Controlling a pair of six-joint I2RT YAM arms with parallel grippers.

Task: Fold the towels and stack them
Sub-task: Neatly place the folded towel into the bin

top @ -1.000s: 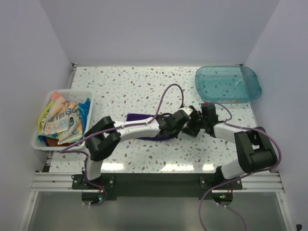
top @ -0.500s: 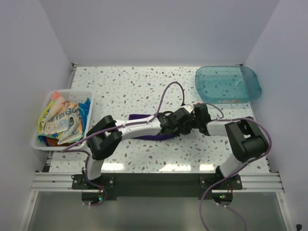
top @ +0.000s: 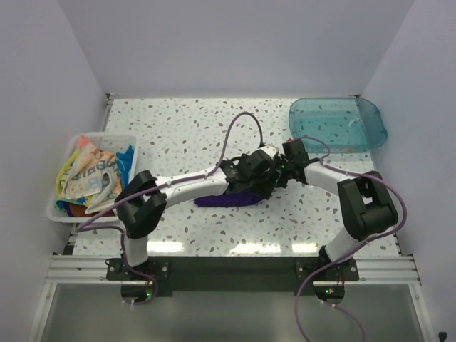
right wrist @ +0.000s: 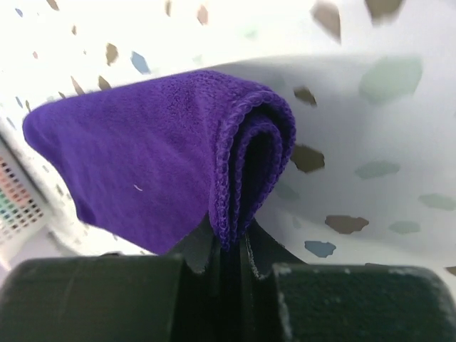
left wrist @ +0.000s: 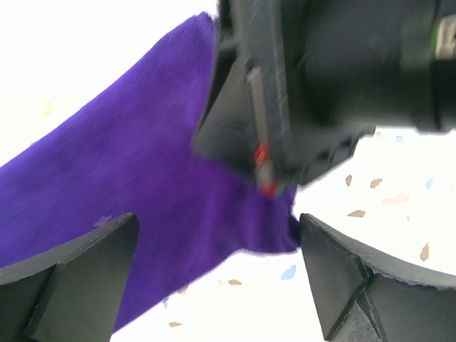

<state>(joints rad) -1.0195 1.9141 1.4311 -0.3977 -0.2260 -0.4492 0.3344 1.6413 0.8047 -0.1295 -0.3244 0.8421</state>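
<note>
Presently one purple towel (top: 226,199) is out on the table (top: 178,128), lying mid-table between the two arms, with both wrists crowded over its right end. Right gripper (right wrist: 229,239): fingers pinched fully together on the towel's hemmed edge. In the right wrist view the cloth there is doubled over on itself in a soft roll, so the grip has more than one layer. Left gripper (left wrist: 214,246): fingers spread wide, one at each lower corner of its own view, holding nothing. The towel passes beneath the gap, and the right gripper shows in front of it, clamped on the cloth. I cannot tell whether the left fingers touch the cloth. From above, the towel reads as a narrow dark strip partly hidden under the left forearm, so its full outline is not visible. My judgement is that folding has not yet begun on this first piece: one end is only pinched, and nothing shows a flat, squared packet. The other towels (top: 91,179) sit heaped in the white basket (top: 107,137) at the left edge, crumpled, with yellow, white and blue-green showing, none of them folded. No stack shows anywhere. The teal tray (top: 370,114) stands at the far right corner, well apart from the work. Most of the task is left: fold this towel, set it down, then take the basket pieces one by one.
</note>
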